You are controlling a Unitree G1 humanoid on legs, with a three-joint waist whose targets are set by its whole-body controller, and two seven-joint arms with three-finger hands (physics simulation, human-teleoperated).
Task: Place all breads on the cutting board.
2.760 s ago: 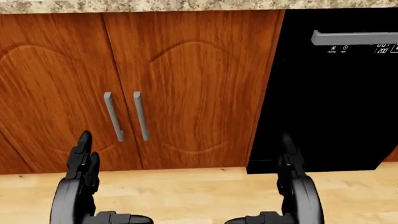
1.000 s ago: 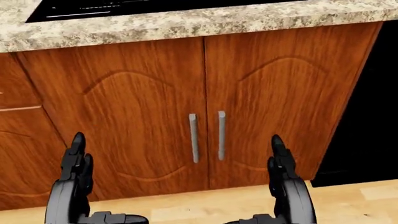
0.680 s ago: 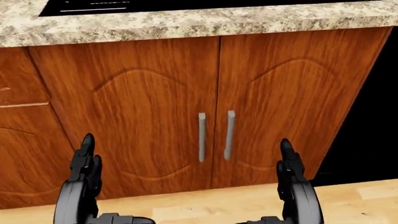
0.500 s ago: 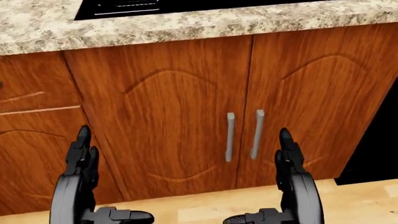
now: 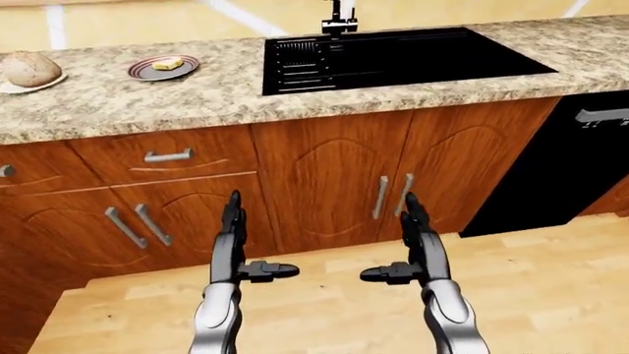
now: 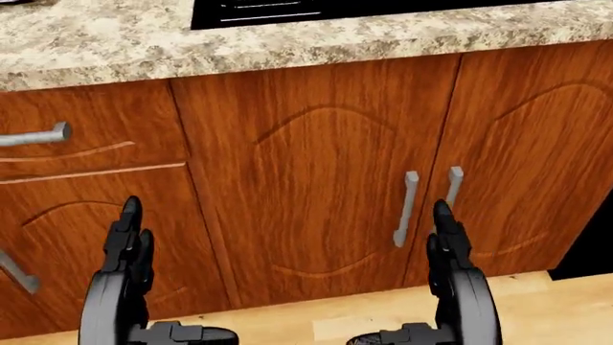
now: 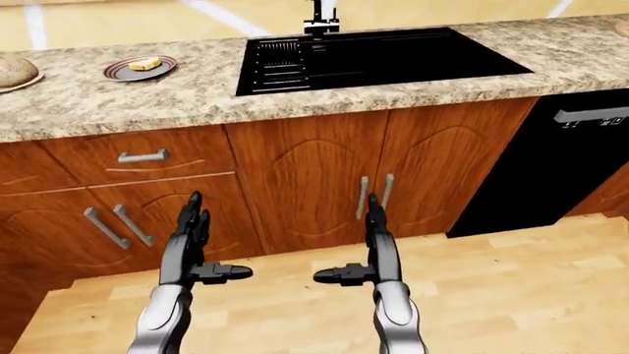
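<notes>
1. In the left-eye view, the left hand and right hand were raised side by side, fingers straight and spread, thumbs turned inward, gripping nothing. A round bread loaf sat on the granite counter, far up and left of the left hand; it looked light, crusty and easily crushed, best cupped round its sides. No cutting board showed.
2. In the head view, only cabinet doors stood just beyond both hands, with the counter lip overhanging them, so any reach likely had to rise over that edge.
3. In the right-eye view, a small plate with a yellow morsel lay between loaf and sink; the wood floor was open to the right hand's right.
</notes>
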